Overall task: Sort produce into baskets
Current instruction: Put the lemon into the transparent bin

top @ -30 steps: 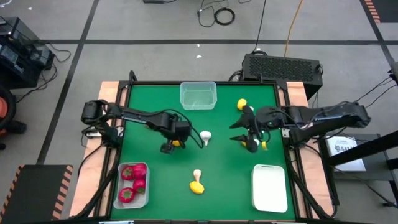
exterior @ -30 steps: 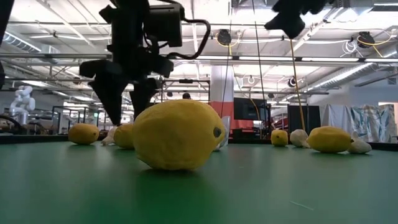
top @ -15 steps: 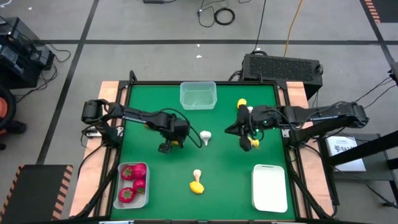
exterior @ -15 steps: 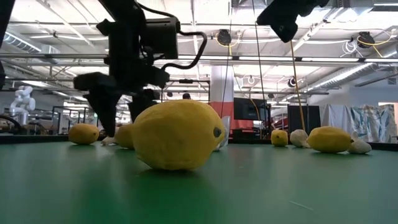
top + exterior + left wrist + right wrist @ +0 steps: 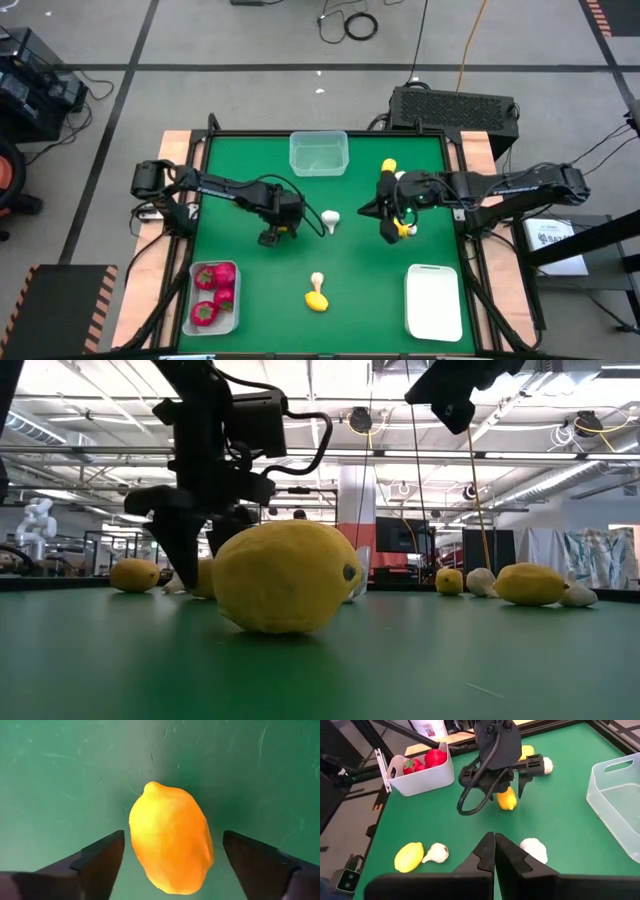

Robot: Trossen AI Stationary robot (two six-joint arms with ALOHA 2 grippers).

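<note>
Left gripper (image 5: 273, 237) has dropped lower, jaws open around a lemon (image 5: 171, 851); right gripper (image 5: 494, 851) now clenched empty mid-table.

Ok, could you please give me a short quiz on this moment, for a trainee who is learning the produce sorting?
1. True or false: the left gripper has its fingers open on either side of a lemon that lies on the table.
2. In the high view, what lies in the basket at the lower left? A: lemons. B: red pieces. C: mushrooms.
3. In the right wrist view, are the fingers of the right gripper open or shut, and is anything between them?

Key
1. True.
2. B, the red pieces.
3. Shut, with nothing between them.
</note>
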